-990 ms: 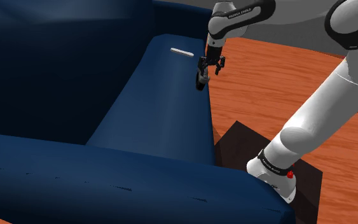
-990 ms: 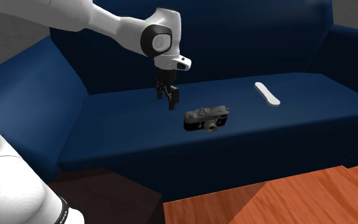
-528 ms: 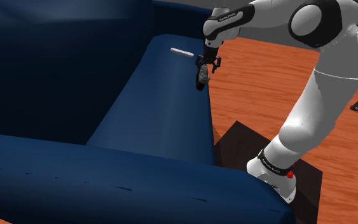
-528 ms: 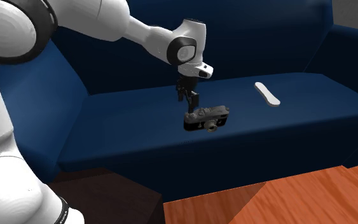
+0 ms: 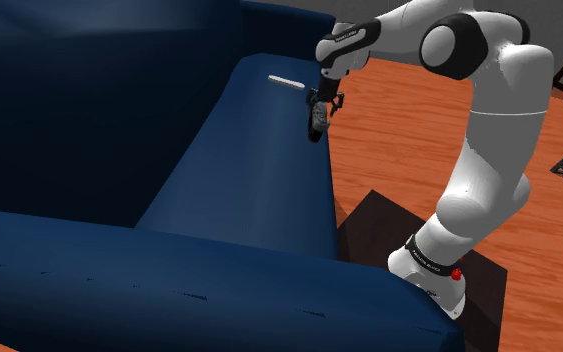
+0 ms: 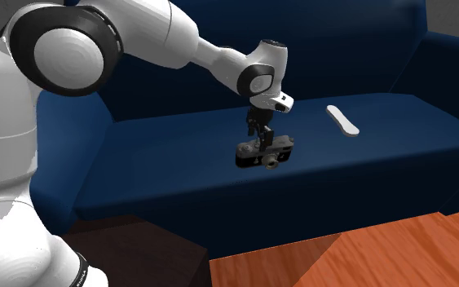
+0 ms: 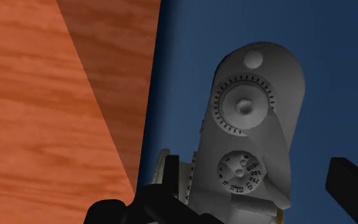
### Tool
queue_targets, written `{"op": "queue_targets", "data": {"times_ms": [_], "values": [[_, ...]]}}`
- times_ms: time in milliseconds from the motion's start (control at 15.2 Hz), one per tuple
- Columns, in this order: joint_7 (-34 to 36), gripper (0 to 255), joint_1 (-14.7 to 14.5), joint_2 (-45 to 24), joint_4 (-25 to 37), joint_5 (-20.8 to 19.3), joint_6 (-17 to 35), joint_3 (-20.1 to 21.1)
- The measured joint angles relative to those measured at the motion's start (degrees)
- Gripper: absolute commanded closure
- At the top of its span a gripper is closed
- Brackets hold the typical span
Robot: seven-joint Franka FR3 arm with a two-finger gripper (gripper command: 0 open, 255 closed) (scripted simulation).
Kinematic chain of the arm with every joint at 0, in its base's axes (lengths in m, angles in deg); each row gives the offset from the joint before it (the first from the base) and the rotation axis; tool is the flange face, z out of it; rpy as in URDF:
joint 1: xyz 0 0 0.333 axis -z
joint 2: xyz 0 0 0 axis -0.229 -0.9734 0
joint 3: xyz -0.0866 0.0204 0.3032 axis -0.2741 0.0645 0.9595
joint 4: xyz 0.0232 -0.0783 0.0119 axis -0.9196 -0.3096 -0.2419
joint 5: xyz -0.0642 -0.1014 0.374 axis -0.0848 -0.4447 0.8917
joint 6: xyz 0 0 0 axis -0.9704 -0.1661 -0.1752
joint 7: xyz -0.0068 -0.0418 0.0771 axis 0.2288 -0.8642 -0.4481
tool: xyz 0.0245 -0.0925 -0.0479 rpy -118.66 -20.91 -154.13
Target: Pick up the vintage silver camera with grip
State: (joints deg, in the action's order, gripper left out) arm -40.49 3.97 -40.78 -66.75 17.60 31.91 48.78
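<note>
The camera (image 6: pixel 267 152) is dark grey with a silver top plate and lies on the blue sofa seat (image 6: pixel 178 163), near its front edge. In the wrist view its top plate (image 7: pixel 252 143) with round dials sits between my two black fingers (image 7: pixel 351 184), which stand apart and do not touch it. My gripper (image 6: pixel 258 136) is open and hangs right over the end of the camera toward the second exterior view's left, fingertips at about the level of its top. In the shoulder view the gripper (image 5: pixel 320 106) hovers over the camera (image 5: pixel 315 124) at the seat's edge.
A flat white bar (image 6: pixel 342 121) lies on the seat further toward the second exterior view's right. The sofa's backrest (image 6: pixel 325 49) and armrests enclose the seat. Orange wooden floor (image 5: pixel 439 130) lies beyond the seat's front edge, and the dark stand (image 5: pixel 389 235) is beside the sofa.
The arm has swung toward the second exterior view's right and come down, so the open gripper went from beside the camera to directly over it.
</note>
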Motion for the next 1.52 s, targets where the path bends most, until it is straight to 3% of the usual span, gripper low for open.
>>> {"op": "queue_targets", "data": {"times_ms": [330, 396, 1056, 1518], "values": [[-0.3, 0, 0.1, -1.7, -1.2, 0.5, 2.9, 0.2], [-0.4, 255, 0.1, -1.9, -1.3, 0.6, 3.2, 0.2], [-0.4, 255, 0.1, -2.0, -1.4, 0.6, 3.4, 0.3], [0.0, 255, 0.1, 0.2, -0.1, 0.0, -0.1, -0.1]]}}
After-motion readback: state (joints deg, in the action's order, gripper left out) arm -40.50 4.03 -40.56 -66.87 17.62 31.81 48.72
